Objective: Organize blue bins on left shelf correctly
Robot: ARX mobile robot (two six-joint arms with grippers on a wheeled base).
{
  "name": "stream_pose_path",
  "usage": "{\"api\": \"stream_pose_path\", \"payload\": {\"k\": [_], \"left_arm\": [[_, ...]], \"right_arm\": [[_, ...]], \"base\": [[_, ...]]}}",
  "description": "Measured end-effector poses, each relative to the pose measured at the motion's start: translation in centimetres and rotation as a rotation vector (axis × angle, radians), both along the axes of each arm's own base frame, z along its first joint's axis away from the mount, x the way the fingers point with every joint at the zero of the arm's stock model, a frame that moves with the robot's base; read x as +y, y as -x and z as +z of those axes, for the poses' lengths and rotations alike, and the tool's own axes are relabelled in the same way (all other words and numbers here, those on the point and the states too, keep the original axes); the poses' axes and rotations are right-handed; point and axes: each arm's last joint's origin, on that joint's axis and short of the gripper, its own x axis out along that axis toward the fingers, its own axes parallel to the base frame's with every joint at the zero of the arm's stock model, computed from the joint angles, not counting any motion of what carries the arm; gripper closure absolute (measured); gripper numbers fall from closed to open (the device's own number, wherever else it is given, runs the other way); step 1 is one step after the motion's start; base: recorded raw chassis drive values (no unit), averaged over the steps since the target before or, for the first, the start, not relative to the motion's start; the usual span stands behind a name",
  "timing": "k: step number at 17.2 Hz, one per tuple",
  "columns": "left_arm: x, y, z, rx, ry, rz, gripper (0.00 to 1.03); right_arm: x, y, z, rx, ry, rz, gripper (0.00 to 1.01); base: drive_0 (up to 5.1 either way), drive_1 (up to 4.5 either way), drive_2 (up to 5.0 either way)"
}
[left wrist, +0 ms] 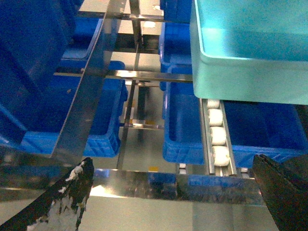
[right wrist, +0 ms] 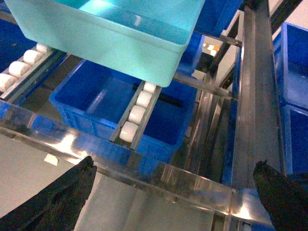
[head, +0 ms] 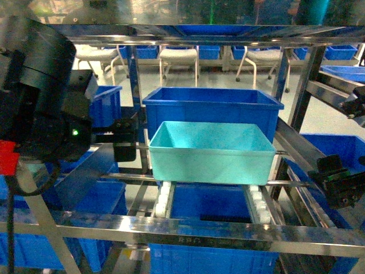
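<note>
The pale turquoise bin [head: 211, 151] is a smooth, open-top plastic tote with tapered walls and a lipped rim. It sits on the white roller tracks [head: 163, 197] of the middle bay of the left shelf [head: 188, 231], toward the front of the tier. Just behind it on the same tier stands a dark royal-blue bin [head: 212, 108], a little wider, its front wall close behind the turquoise one's back rim. A second dark blue bin [head: 210, 208] lies in the tier below, seen between the two roller tracks, and more blue bins [head: 63, 222] fill the bays to the left and right. The shelf is shiny stainless steel: flat beams and posts that throw back bright glints, with short white cylindrical rollers in narrow metal channels.

The left pincer [left wrist: 173, 197] hangs in front of the shelf's front beam, below the turquoise bin's left corner; its dark, scuffed fingers [left wrist: 72, 192] stand wide apart and hold nothing. The right pincer [right wrist: 173, 197] is likewise spread wide and bare-handed, before the front beam, low and to the right of the same bin.
</note>
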Motion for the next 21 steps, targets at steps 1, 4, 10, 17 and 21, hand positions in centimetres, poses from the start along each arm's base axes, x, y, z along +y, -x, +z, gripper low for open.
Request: {"api": "stream_pose_path", "payload": {"k": [1,4,10,17,21], "left_arm": [[0.5,1.3,0.8,-0.004,-0.004,0.002,0.05],[1.1,5.0,2.6,-0.018,-0.025,0.017,0.05],[2.2,8.6,4.0,-0.036,-0.033,0.08,0.05],[3.0,11.4,5.5,-0.088,-0.035,0.158,0.05],[3.2,10.7,6.0,-0.113,-0.019,0.15,0.05]], "right_arm": [[-0.3,1.1,0.5,-0.004,0.003,-0.005,0.03],[-1.2,3.8,2.5,-0.032,0.027,-0.02,0.03],[-1.4,6.3,4.3,-0.053,0.039,-0.037,0.03],[-1.6,8.3,6.2,-0.115,0.067,-0.103,0.03],[-1.1,8.0,6.8,-0.187,0.084,-0.129,0.03]], "base": [[0.0,0.0,0.0],[0.0,0.0,0.0],[0.0,0.0,0.0],[0.0,0.0,0.0],[0.0,0.0,0.0]]}}
